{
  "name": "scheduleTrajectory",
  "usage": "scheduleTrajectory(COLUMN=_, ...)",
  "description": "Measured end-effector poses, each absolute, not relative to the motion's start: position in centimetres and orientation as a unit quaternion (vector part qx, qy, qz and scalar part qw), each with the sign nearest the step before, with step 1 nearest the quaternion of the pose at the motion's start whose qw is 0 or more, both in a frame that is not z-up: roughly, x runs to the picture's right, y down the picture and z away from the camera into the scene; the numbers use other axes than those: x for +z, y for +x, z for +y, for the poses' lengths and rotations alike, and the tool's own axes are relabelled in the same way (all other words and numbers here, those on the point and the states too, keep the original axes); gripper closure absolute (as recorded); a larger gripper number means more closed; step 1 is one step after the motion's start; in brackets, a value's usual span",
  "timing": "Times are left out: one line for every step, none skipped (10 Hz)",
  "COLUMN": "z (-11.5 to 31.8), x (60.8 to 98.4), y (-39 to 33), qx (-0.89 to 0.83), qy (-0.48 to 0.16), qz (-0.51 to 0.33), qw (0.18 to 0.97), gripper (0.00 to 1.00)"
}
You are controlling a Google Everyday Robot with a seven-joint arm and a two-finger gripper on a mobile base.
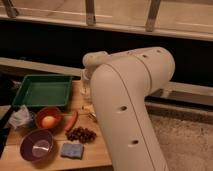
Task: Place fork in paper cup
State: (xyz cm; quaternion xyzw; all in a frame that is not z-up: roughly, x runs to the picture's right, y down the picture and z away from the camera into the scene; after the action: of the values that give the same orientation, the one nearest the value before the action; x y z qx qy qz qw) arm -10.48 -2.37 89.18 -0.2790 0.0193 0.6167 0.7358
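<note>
White arm casing (127,100) fills the centre of the frame. The gripper (86,84) appears to hang just below its wrist joint, over the wooden table (94,149); you cannot tell its state or whether it carries anything. Just below it, toward lower centre, a small pale sliver, probably the fork (91,116), lies diagonally beside the red pepper (72,120). You cannot pick out the paper cup; the arm may hide it.

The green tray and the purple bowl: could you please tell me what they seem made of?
Green tray: probably plastic, uniform colour, moulded walls. Purple bowl: likely plastic, glossy, pale highlight inside. The claw sits beside the tray's right edge, largely hidden by the arm.
</note>
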Motion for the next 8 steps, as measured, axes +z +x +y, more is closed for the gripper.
scheduleTrajectory(z=-2.21, x=89.30, y=-10.61, qx=0.615, qy=-0.281, qz=0.023, qw=0.737, gripper=0.82)
scheduleTrajectory(z=-2.30, x=89.29, y=-10.65, qx=0.614, qy=-0.282, qz=0.023, qw=0.737, gripper=0.74)
scheduleTrajectory(z=-2.39, x=89.24, y=-10.74, qx=0.613, qy=-0.281, qz=0.023, qw=0.738, gripper=0.65)
scheduleTrajectory(z=-2.62, x=89.11, y=-10.75, qx=0.613, qy=-0.280, qz=0.022, qw=0.739, gripper=0.53)
scheduleTrajectory(z=-2.78, x=89.01, y=-10.73, qx=0.613, qy=-0.278, qz=0.021, qw=0.739, gripper=0.44)
scheduleTrajectory(z=-2.94, x=88.92, y=-10.65, qx=0.614, qy=-0.277, qz=0.020, qw=0.739, gripper=0.40)
scheduleTrajectory(z=-2.92, x=88.89, y=-10.60, qx=0.614, qy=-0.277, qz=0.020, qw=0.739, gripper=0.40)
scheduleTrajectory(z=-2.69, x=88.94, y=-10.55, qx=0.613, qy=-0.280, qz=0.024, qw=0.738, gripper=0.40)
